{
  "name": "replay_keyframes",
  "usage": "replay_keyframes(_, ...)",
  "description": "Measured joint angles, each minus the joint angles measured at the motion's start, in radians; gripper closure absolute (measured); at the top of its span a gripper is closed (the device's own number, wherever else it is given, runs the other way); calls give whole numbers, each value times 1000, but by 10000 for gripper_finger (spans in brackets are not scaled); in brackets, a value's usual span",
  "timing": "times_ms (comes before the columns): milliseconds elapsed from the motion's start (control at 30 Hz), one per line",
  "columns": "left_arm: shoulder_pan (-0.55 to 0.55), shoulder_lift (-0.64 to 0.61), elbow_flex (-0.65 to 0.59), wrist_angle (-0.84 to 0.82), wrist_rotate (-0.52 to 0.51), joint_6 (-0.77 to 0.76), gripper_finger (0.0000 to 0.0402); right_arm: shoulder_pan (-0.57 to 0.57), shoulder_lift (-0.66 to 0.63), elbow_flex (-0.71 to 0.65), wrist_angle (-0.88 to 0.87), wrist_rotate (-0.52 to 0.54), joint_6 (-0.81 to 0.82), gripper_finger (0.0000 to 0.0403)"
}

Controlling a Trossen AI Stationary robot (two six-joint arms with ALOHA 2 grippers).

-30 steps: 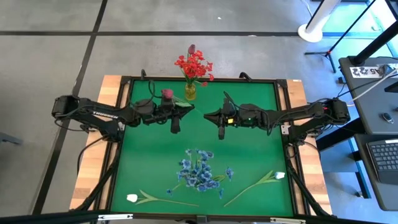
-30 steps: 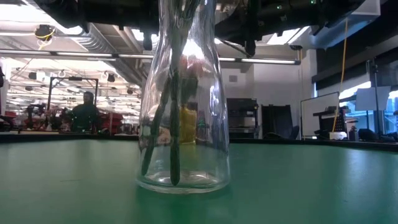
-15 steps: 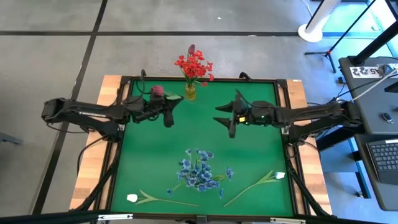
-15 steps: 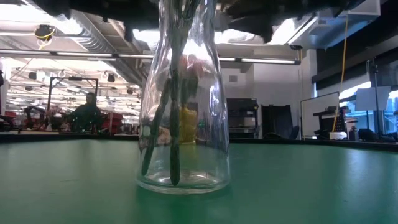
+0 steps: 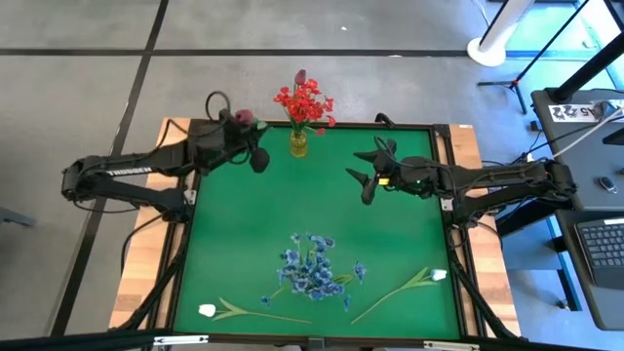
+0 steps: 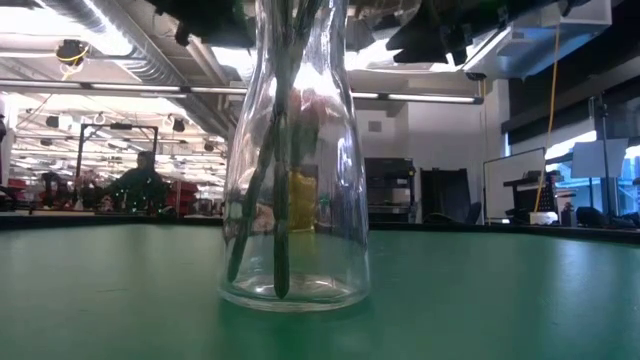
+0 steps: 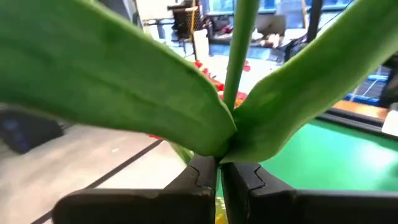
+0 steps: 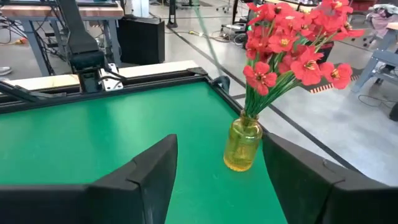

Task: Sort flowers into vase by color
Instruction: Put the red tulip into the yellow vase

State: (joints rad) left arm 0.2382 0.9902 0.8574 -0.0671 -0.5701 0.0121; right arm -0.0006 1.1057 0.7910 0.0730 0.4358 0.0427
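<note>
The left gripper (image 5: 255,154) is found at the table's far left corner, just left of the yellow vase (image 5: 298,144). Its fingers (image 7: 202,180) are closed on a green stem (image 7: 239,50), seen in the left wrist view with broad leaves (image 7: 112,74) spreading just above the grip. In the high view the dark red rosebud (image 5: 242,118) is seen above the gripper, beside the vase but not in it.

The yellow vase stands at the far edge of the green table (image 5: 244,244), near the middle. Red sprays (image 5: 304,99) are held in it, upright and fanned out. In the low view a clear glass vase (image 6: 295,200) is seen close to the camera, with dark stems inside.

The blue sprays (image 5: 312,268) lie in a loose heap on the mat, toward the near side and well apart from both grippers. One white tulip (image 5: 208,310) lies at the near left corner, its stem pointing right. The second tulip (image 5: 439,275) lies toward the near right, its stem running diagonally.

The right gripper (image 5: 366,175) is held over the far right part of the table, near the yellow vase and pointing toward it. Its fingers (image 8: 149,174) stand wide apart and nothing is held or touched. In the right wrist view the vase is framed between them, farther off.
</note>
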Motion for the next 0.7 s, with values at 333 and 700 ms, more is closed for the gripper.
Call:
replay_keyframes(333,125,165,134,-27,170,44,401,0,0,0,3,8,-47,172)
replay_keyframes(700,187,256,173,-30,206,70,401,0,2,0,-27,7,-50,172)
